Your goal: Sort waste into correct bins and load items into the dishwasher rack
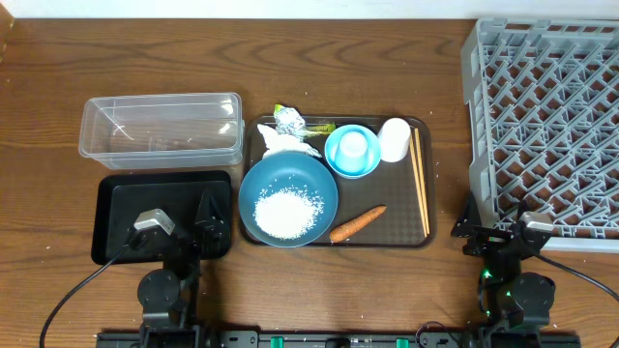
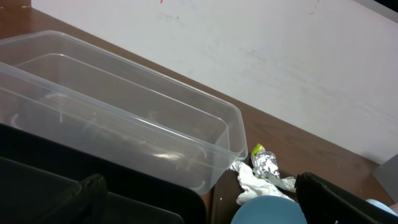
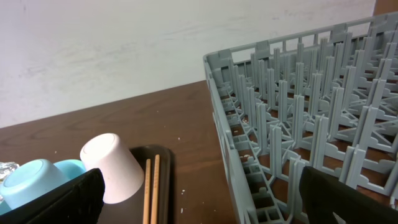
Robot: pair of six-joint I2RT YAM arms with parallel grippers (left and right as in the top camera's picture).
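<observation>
large square grey dishwasher rack (image 1: 542,106) far right, right gripper (image 1: 500,232) spread wide at its near corner, brown serving tray (image 1: 428,208) mid-table, shallow black tray (image 1: 108,232) with left gripper (image 1: 179,220) spread wide above, arms folded low, big dark-blue bowl (image 1: 288,179) of white rice (image 1: 288,215) on the brown tray

You were at a robot lab bench set up for a kitchen chore: a wood-grain table (image 1: 338,290) against a plain white wall (image 2: 261,56), two robot arms (image 1: 160,290) mounted at its near edge, black cables (image 1: 68,300) trailing off, and a brown tray (image 1: 397,232) of dishes beside a grey dish rack (image 1: 474,116).
</observation>
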